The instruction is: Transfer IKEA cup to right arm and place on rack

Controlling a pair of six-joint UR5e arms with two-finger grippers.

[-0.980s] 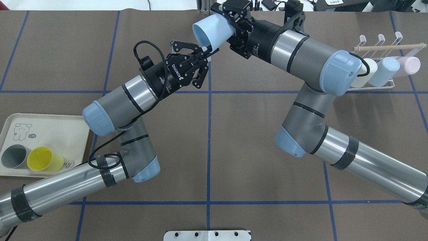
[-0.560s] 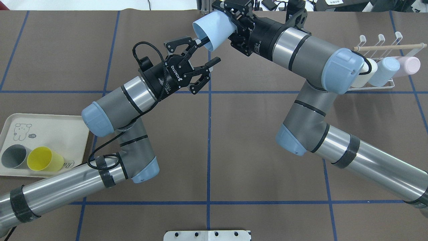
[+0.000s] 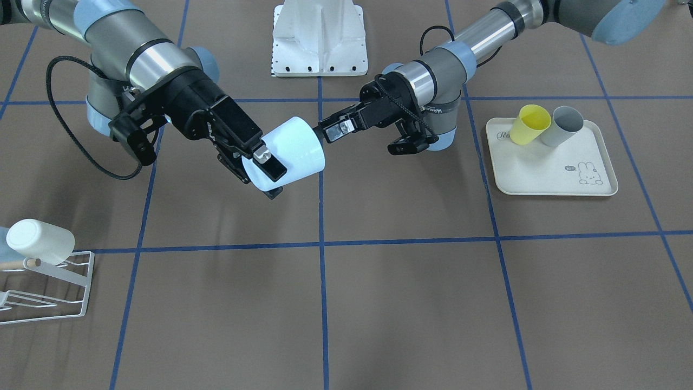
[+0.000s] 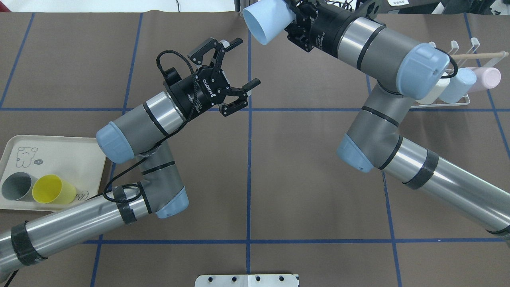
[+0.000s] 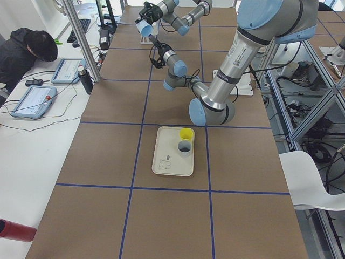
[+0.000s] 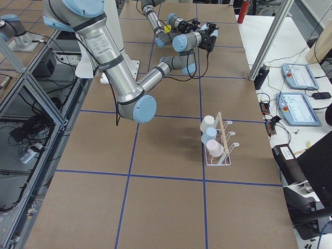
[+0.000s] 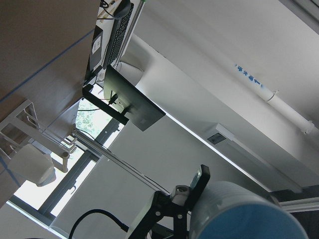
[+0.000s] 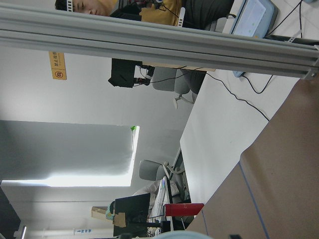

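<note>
Two robot arms are meeting in the air over the far side of a brown tabletop [image 4: 318, 179] marked with blue tape lines. The right fingers [image 3: 269, 164] are gripping a pale blue cup [image 4: 269, 20] by its base end. They are holding it on its side, with its open mouth pointing toward the left arm [image 4: 135, 123].

The left fingers [image 4: 250, 83] are spread wide and empty, near the cup but clear of it. A second ago they were pinching the cup's rim. Since then they have let go and are keeping almost still, while the right arm [image 4: 382, 40] is drawing the cup away.

The hand-over looks finished, so the cup is now resting with the right arm alone. What is remaining is the carry to the rack [image 4: 454, 105] at the tabletop's right end, which is already holding three other cups [image 4: 460, 81]. A tray [image 4: 59, 147] at the left end is holding a yellow cup [image 4: 53, 189] and a grey cup [image 4: 16, 186].
</note>
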